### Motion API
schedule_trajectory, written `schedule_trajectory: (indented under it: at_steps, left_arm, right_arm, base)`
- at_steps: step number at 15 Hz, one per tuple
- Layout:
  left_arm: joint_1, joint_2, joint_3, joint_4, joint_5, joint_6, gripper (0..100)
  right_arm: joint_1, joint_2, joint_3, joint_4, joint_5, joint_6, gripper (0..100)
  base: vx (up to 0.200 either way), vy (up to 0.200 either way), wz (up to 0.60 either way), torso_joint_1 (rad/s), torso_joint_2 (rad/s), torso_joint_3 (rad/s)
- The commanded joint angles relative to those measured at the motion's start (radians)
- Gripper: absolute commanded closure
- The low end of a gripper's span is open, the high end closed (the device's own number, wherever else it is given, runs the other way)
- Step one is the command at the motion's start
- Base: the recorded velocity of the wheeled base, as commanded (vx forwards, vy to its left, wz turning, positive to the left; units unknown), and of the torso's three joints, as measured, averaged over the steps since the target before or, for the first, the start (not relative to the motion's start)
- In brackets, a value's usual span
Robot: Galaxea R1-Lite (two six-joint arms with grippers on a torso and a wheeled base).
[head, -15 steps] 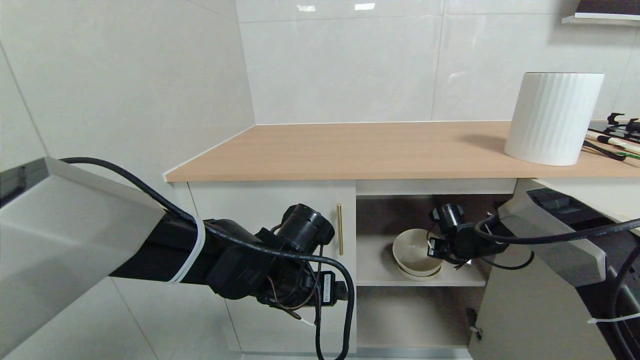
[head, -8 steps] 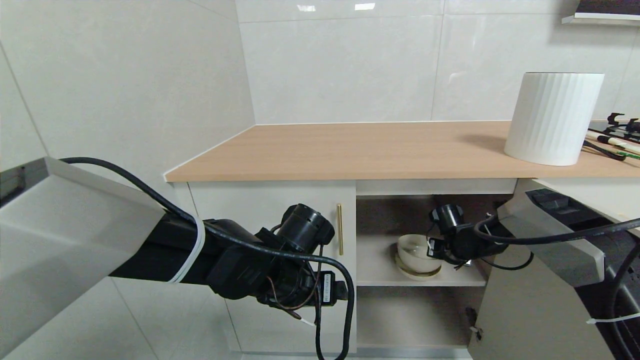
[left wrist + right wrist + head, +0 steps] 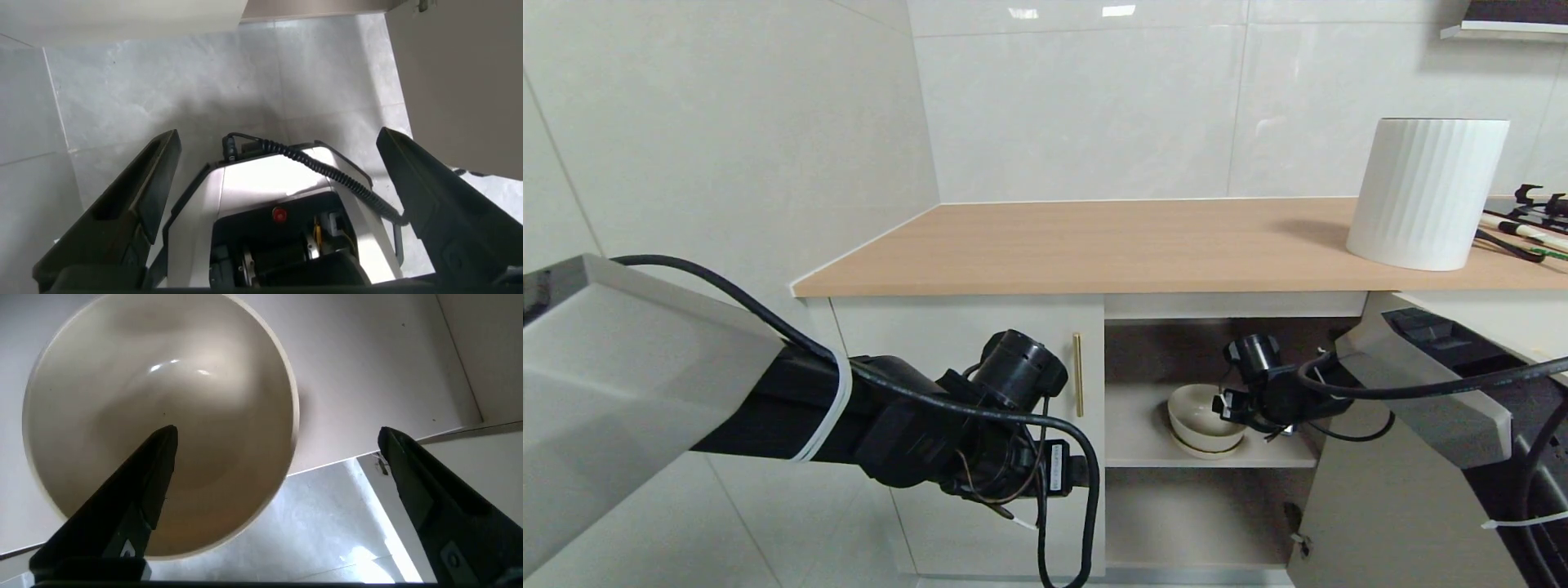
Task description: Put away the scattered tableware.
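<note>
Right hand (image 3: 278,441), spread wide, hangs by the bowl (image 3: 155,408) on the shelf (image 3: 1131,433).

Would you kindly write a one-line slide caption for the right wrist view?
Open right gripper facing a beige bowl on the white cabinet shelf.

Room's pretty bright, with light coming from overhead. You get two little glare patches on the glossy wall tiles (image 3: 1119,11) up top. The white ribbed canister (image 3: 1425,192) throws a soft shadow onto the tabletop (image 3: 1094,245) on its left side. Inside the open cabinet (image 3: 1160,351) it's way dimmer, back wall nearly dark. The bowl (image 3: 163,416) catches a small shiny glint. Head view bends straight lines toward its edges.
</note>
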Motion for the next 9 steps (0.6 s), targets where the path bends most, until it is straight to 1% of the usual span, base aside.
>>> schedule_trajectory:
  at_steps: [1,3,4,5,6,7,8,9]
  left_arm:
    - [0.003,-0.023,0.001,0.000,0.002,-0.002,0]
    - [0.028,-0.076,0.004,0.003,0.010,-0.008,0]
    - [0.040,-0.106,0.005,0.004,0.010,-0.008,0]
    - [0.063,-0.157,0.013,0.006,0.010,-0.002,0]
    - [0.078,-0.201,0.028,0.004,0.010,0.014,0]
    - [0.110,-0.252,0.037,0.004,0.010,0.043,0]
    - [0.135,-0.300,0.047,0.006,0.003,0.058,0]
    - [0.158,-0.352,0.057,0.006,-0.001,0.063,0]
  right_arm:
    - [0.002,-0.047,0.027,0.004,0.000,0.004,0]
    - [0.018,-0.134,0.113,0.009,0.011,0.017,0]
    - [0.034,-0.174,0.149,0.009,0.014,0.017,0]
    - [0.048,-0.254,0.207,0.009,0.039,0.016,0]
    - [0.063,-0.349,0.278,0.009,0.080,0.010,0]
    - [0.066,-0.444,0.333,0.012,0.123,0.002,0]
    - [0.071,-0.524,0.371,0.033,0.152,-0.006,0]
    - [0.092,-0.616,0.414,0.087,0.174,-0.013,0]
  base:
    - [0.000,0.000,0.00,0.000,0.00,0.000]
    - [0.000,0.000,0.00,0.000,0.00,0.000]
    - [0.000,0.000,0.00,0.000,0.00,0.000]
    - [0.000,0.000,0.00,0.000,0.00,0.000]
    - [0.000,0.000,0.00,0.000,0.00,0.000]
    - [0.000,0.000,0.00,0.000,0.00,0.000]
    - [0.000,0.000,0.00,0.000,0.00,0.000]
    - [0.000,0.000,0.00,0.000,0.00,0.000]
